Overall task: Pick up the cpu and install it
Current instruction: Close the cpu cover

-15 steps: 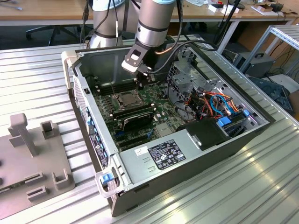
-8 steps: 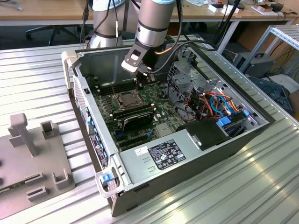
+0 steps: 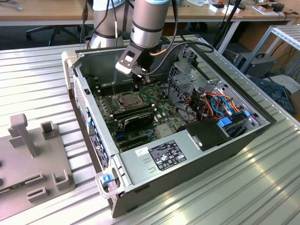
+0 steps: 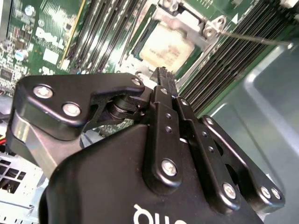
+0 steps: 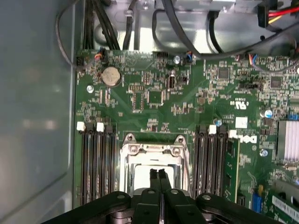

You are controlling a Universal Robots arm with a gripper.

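In the exterior view an open computer case (image 3: 213, 159) lies on its side across the middle of a ribbed metal worktop (image 3: 243, 197). A grey arm (image 3: 149, 23) comes in over the worktop's far edge and reaches down into the case. Its pincer (image 3: 137, 82) hangs just above the green board (image 3: 158, 90), clenched and holding nothing. The cpu (image 3: 126, 99) lies flat on that board, just beside and below the pincer tips, close to the case wall on the exterior view's left. A grey box with a label (image 3: 161, 157) fills the case's near end, and coloured cables (image 3: 215, 101) run along the side on the exterior view's right. A grey fixture (image 3: 28, 154) stands at the worktop's near corner on the exterior view's left.

In the second wrist view the black fingers (image 4: 161, 86) are pressed together with nothing between them. Past their tips the cpu (image 4: 166, 46) shows a pale metal top, set between rows of dark memory slots (image 4: 112, 28). A thin lever (image 4: 252, 37) sticks out beside it.

In the first wrist view the pincer (image 5: 157, 173) is closed directly over the cpu (image 5: 140, 181), which sits inside a shiny metal frame (image 5: 152, 149). Whether the tips touch it cannot be told. A round battery (image 5: 111, 74) sits farther up the board.
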